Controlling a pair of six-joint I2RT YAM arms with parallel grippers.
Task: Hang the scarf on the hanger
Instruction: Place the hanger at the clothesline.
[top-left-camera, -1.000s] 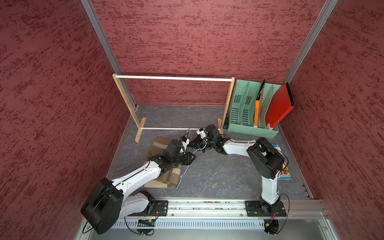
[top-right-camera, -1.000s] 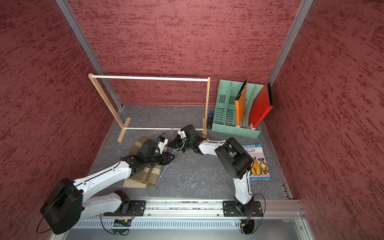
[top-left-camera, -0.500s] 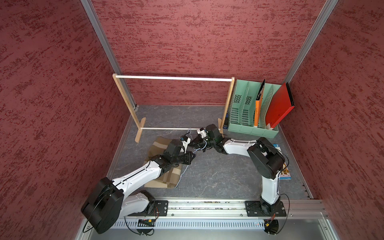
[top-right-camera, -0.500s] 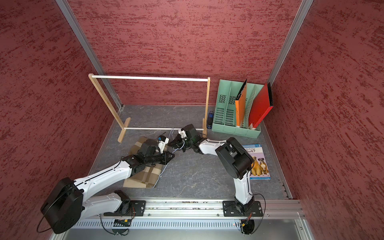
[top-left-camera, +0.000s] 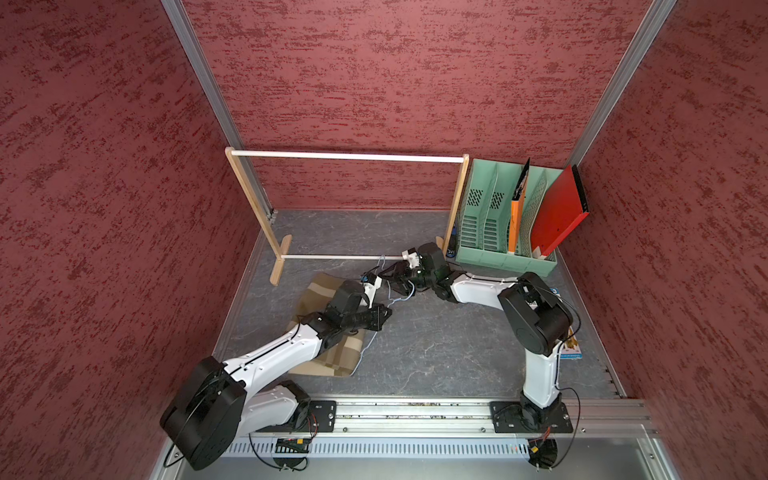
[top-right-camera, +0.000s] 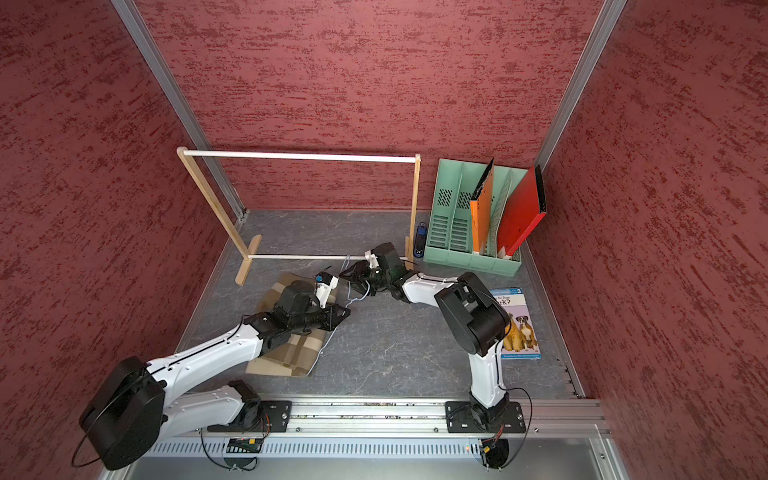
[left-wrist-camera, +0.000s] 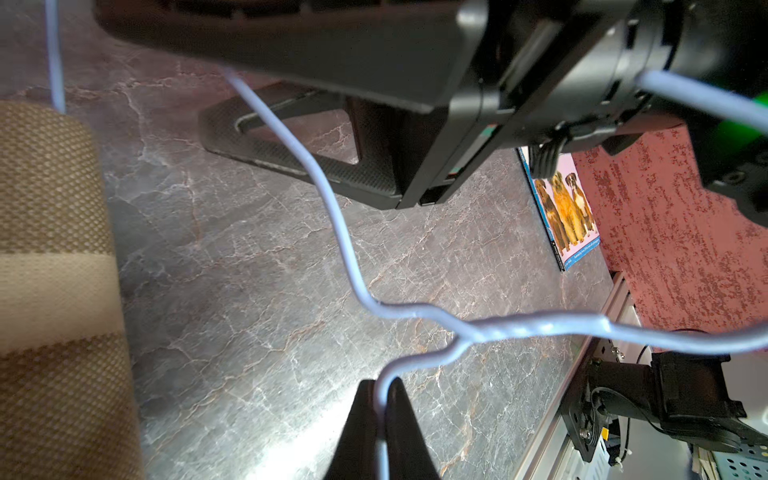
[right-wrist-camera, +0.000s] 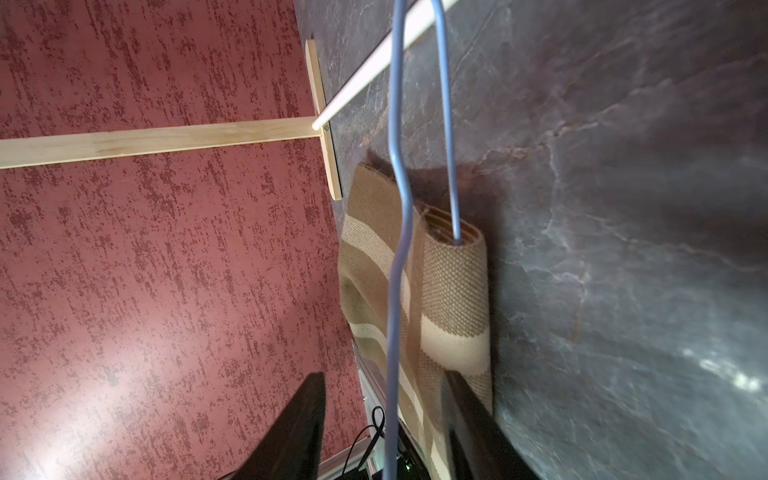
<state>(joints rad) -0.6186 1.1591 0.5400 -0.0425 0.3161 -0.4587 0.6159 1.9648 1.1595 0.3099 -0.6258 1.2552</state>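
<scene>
The left claw (left-wrist-camera: 380, 390) is clamped on the hanger (left-wrist-camera: 540, 327) wire beside its twisted neck. The right claw (right-wrist-camera: 382, 376) stands apart, straddling the wire. One wire run enters the scarf (right-wrist-camera: 453, 282) at its folded edge on the desk (right-wrist-camera: 623, 208).

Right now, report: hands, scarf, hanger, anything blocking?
Left hand shut on hanger. Right hand open around its wire. Scarf on table, wire inside its fold. Rack close by.

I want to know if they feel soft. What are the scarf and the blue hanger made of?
Scarf: woven cloth, matte; you can see a coarse criss-cross weave and soft folds. Hanger: thin wire, likely metal under a smooth pale blue coating; it holds its bends and is twisted at the neck.
</scene>
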